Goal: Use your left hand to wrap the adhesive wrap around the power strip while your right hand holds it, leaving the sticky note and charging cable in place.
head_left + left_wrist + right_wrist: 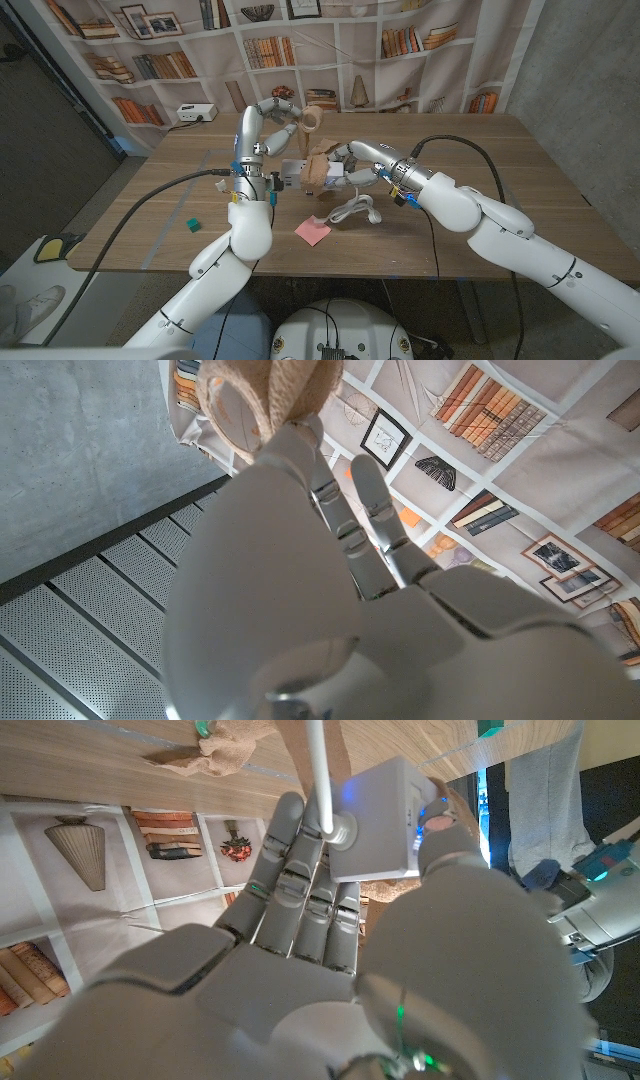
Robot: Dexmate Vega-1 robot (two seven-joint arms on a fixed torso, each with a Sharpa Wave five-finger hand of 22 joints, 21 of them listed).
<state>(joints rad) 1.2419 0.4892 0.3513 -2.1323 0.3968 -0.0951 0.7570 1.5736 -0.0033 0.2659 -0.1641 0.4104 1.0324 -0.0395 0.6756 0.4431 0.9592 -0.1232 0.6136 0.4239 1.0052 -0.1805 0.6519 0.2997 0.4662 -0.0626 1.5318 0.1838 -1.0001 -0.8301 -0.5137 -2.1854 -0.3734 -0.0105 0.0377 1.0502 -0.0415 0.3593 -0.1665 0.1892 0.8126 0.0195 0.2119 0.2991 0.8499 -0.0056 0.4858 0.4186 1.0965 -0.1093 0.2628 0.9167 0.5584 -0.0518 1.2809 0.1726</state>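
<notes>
My right hand [358, 165] grips the white power strip [292, 172] and holds it above the middle of the table. Tan adhesive wrap [320, 170] covers the strip's middle. A strand runs up from it to the roll [311, 120], which my left hand [275, 110] holds raised behind the strip. In the left wrist view my hand [300, 560] pinches the roll [250, 400] at its fingertips. The right wrist view has my hand [300, 950] around the strip's end [385, 815], with a white cord [318, 770] leaving it. The white charging cable [355, 210] and pink sticky note [312, 232] lie on the table below.
A small green block [190, 226] sits on the wooden table [500, 180] near my left arm. A white box [195, 113] stands at the far left corner. A bookshelf backdrop hangs behind the table.
</notes>
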